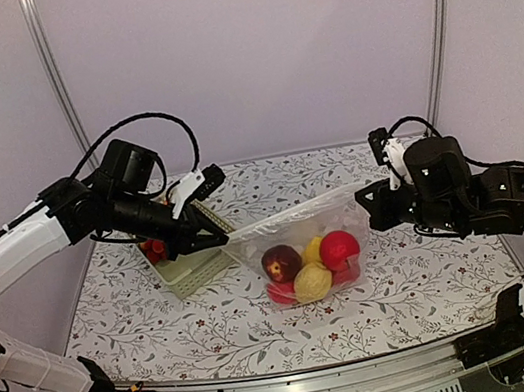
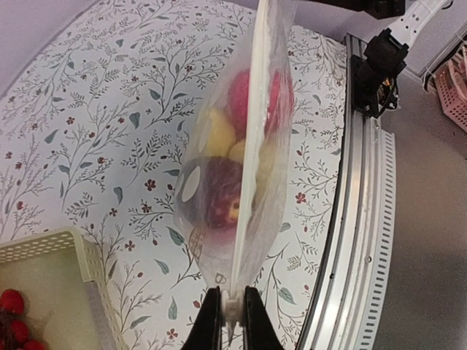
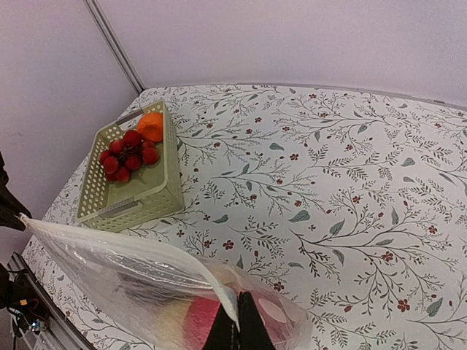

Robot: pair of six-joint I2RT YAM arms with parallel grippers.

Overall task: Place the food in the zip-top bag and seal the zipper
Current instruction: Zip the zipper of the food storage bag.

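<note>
Top external view: just right of the basket point(image 1: 197, 273), the zip-top bag point(image 1: 295, 241) hangs holding the food point(image 1: 310, 264), left gripper point(image 1: 225, 232) and right gripper point(image 1: 369, 203) each clamped on one end of the zipper point(image 1: 295, 209), stretching it taut, presumably for sealing.

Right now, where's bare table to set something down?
Bare tabletop behind the zip-top bag, from the basket to the right edge; also a strip in front. Crowded left: basket beside bag, left gripper pinching its corner.
</note>
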